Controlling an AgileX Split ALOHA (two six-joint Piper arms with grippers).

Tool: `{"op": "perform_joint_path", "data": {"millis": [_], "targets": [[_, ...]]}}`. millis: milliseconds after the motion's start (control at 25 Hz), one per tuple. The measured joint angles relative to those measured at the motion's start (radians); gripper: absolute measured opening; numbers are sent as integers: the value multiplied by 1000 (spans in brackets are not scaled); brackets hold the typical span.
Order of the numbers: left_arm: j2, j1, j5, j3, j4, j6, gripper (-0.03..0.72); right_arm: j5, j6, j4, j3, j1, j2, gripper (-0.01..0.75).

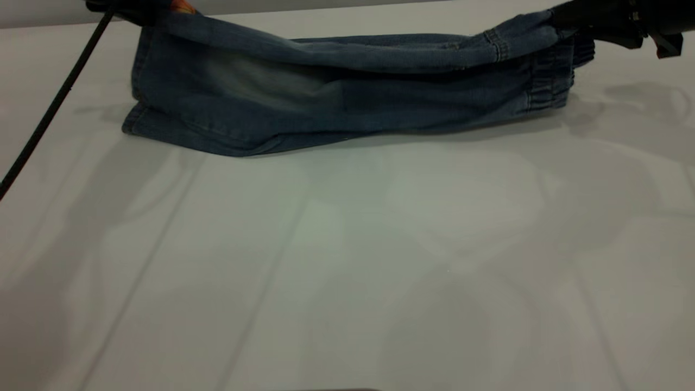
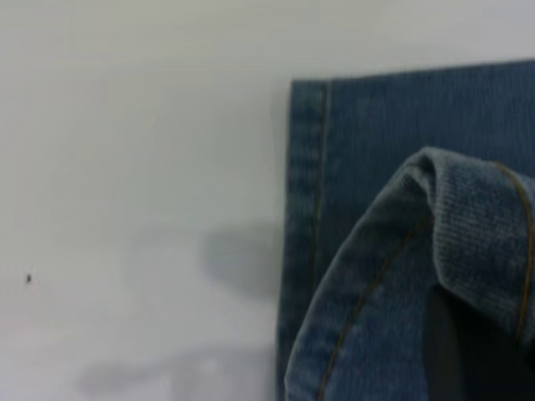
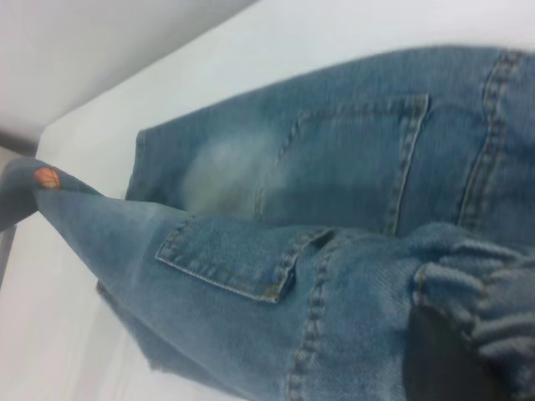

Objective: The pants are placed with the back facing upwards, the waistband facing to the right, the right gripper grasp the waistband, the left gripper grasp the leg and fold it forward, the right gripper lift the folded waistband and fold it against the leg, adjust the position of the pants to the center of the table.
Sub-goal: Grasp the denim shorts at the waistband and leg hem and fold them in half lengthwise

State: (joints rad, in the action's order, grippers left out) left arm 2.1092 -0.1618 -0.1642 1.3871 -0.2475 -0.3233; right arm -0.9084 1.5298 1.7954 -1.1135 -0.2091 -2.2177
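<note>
The pants [image 1: 326,92], blue washed denim, stretch across the far part of the table [image 1: 347,271]. Their far half is lifted and their near half still lies on the surface. At the far left, my left gripper [image 1: 136,10] is shut on the hem of the leg [image 1: 179,21], where a bit of orange print shows. In the left wrist view a dark finger [image 2: 456,351] pinches that folded hem [image 2: 451,209]. My right gripper [image 1: 573,21] is shut on the waistband [image 1: 548,32] at the far right. The gathered elastic [image 3: 485,284] bunches over its finger [image 3: 443,359].
The left arm's thin black cable [image 1: 54,103] slants down across the table's left side. Bare white tabletop spreads in front of the pants, and its far edge runs just behind them. Both back pockets [image 3: 351,159] face up in the right wrist view.
</note>
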Motion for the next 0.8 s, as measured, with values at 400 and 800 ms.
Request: {"op": "perform_joint_path", "data": {"millis": [400,800], "targets": [[82,0,76,8,0,0,42,28,0,-1,-94,0,-73,139],[87,0,145,82,-137,5,329,40,-31,-2,-163,-2,-73,645]]}}
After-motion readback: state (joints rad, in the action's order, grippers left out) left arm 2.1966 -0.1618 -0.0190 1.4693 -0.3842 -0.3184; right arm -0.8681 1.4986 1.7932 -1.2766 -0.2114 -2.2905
